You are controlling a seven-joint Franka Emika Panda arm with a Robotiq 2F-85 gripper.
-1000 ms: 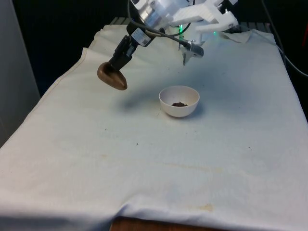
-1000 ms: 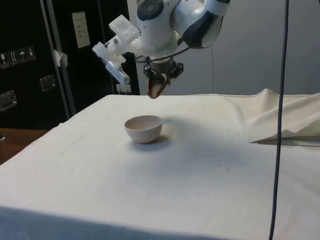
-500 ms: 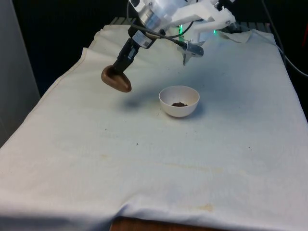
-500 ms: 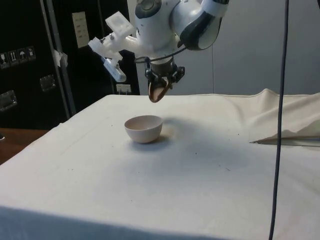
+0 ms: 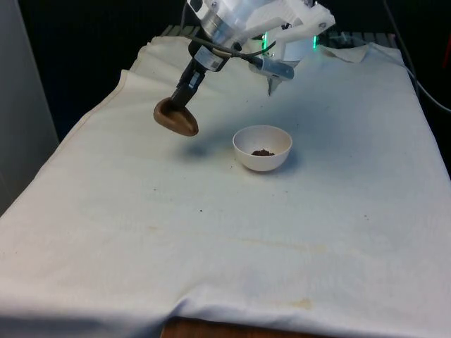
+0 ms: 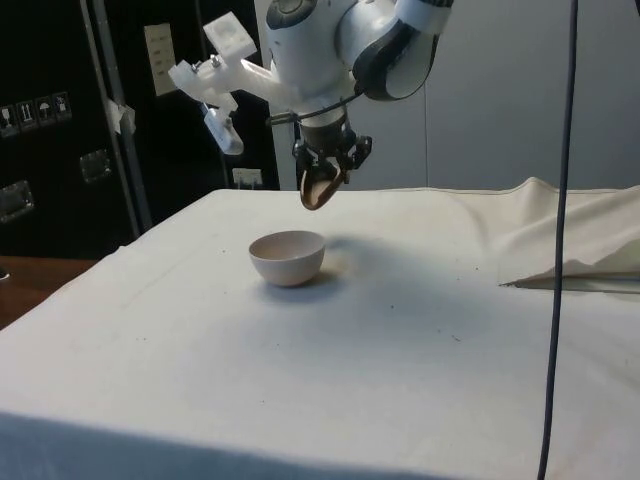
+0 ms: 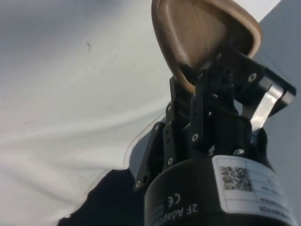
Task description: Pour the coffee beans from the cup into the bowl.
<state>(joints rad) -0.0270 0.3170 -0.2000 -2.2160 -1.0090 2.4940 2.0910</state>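
Note:
My gripper (image 5: 180, 105) is shut on the rim of a brown cup (image 5: 176, 119) and holds it tilted in the air, to the front view's left of the bowl. A white bowl (image 5: 262, 148) stands on the cloth with a small heap of dark coffee beans (image 5: 263, 152) at its bottom. In the side view the cup (image 6: 316, 187) hangs above and just behind the bowl (image 6: 288, 257). The wrist view looks into the cup (image 7: 197, 35), whose brown inside shows no beans, with the fingers (image 7: 214, 80) clamped on its rim.
The white cloth (image 5: 232, 232) covers the whole table, with a few dark specks on it. A crumpled fold of cloth (image 6: 575, 245) rises at the side view's right. A black cable (image 6: 560, 240) hangs down there too.
The gripper and cup have drifted towards the bowl, to the front view's right and slightly lower. The wrist has turned a little. The bowl and beans have not moved.

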